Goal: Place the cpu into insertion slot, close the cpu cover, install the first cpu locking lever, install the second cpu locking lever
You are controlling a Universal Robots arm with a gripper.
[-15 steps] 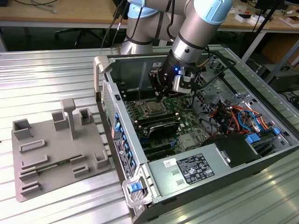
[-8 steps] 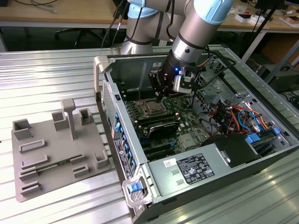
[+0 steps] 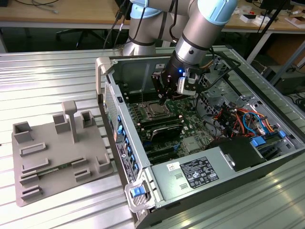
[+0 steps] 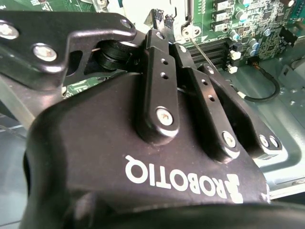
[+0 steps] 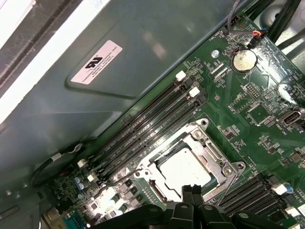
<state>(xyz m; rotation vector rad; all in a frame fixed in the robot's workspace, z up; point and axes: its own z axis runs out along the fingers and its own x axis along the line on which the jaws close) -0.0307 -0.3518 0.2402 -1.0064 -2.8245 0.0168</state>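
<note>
In the exterior view my gripper [image 3: 163, 99] hangs inside the open computer case, just above the insertion slot [image 3: 155, 111]. The cpu [image 5: 183, 167] lies flat in that slot with its silvery top showing. The cpu cover [image 5: 212, 149] lies down around it as a metal frame. In the first wrist view my gripper [image 5: 191, 190] reaches the cpu's near edge, fingertips together with nothing seen between them. A thin wire locking lever [image 5: 119, 179] stands away from the slot's side. The second wrist view shows a thin metal rod [image 4: 200, 51] running close past the black fingers [image 4: 157, 81].
Long black memory slots [image 5: 143, 129] flank the slot on both sides, and a coin battery [image 5: 244, 59] sits further off. The case wall [image 3: 112, 109] rises at the exterior view's left. A power supply [image 3: 190, 174] and coloured cables [image 3: 243, 119] fill the case's other end. A grey fixture plate [image 3: 57, 152] lies outside the case.
</note>
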